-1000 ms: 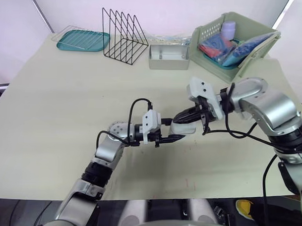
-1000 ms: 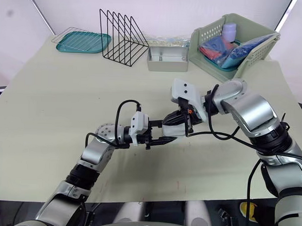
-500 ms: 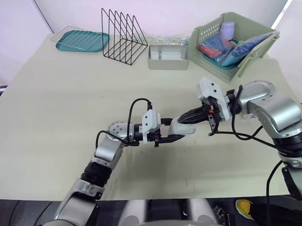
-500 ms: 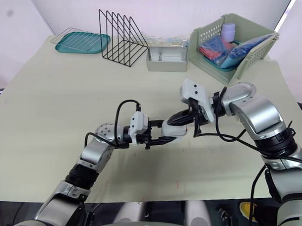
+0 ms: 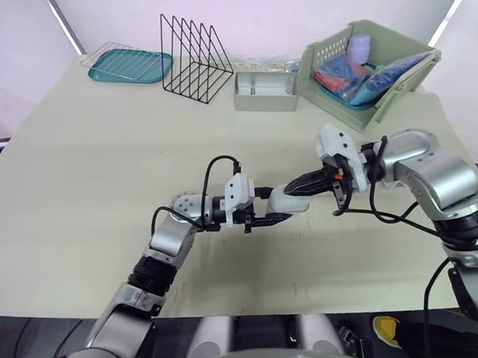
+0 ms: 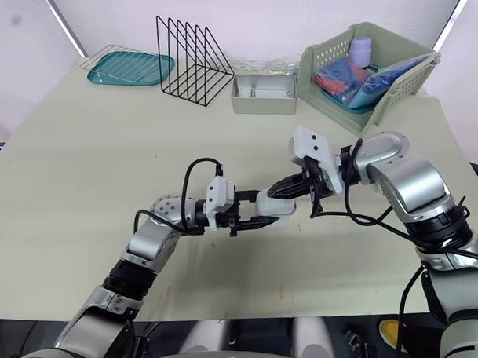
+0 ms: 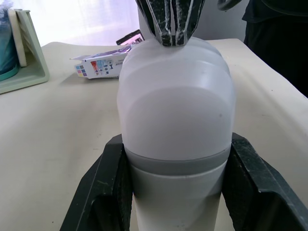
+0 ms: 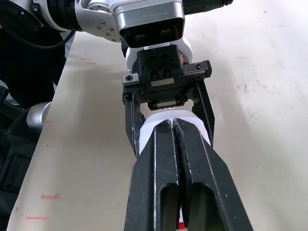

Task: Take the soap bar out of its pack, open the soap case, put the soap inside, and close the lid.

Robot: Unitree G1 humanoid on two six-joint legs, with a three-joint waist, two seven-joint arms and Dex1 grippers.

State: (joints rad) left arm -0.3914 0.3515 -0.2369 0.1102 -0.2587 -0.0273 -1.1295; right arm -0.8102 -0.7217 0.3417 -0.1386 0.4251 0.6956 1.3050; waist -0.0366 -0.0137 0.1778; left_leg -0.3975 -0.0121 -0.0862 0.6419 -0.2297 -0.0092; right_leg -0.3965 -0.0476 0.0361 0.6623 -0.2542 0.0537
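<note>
Holding claw: our left gripper (image 5: 276,205) is clamped on the soap case (image 5: 288,198), with one finger on each side of its lower half.
Poking claw: our right gripper (image 5: 303,186) has its two fingers pressed tight together with nothing between them. Its tip touches the round end of the case, the end farthest from the left gripper.
What changed: a moment ago the right gripper reached further over the top of the case. Now it has slid back to that far end. The case has hardly moved.
Lid: it looks shut, with just a thin line where the two halves meet.
Soap pack: a small printed box (image 7: 103,65) lies on the table (image 7: 48,125) beyond the case, well apart from it.
Soap bar: we cannot see it, so we cannot tell if it is inside the case.
What it means: we think we are on a lid step, and the poke has not opened anything yet.
</note>
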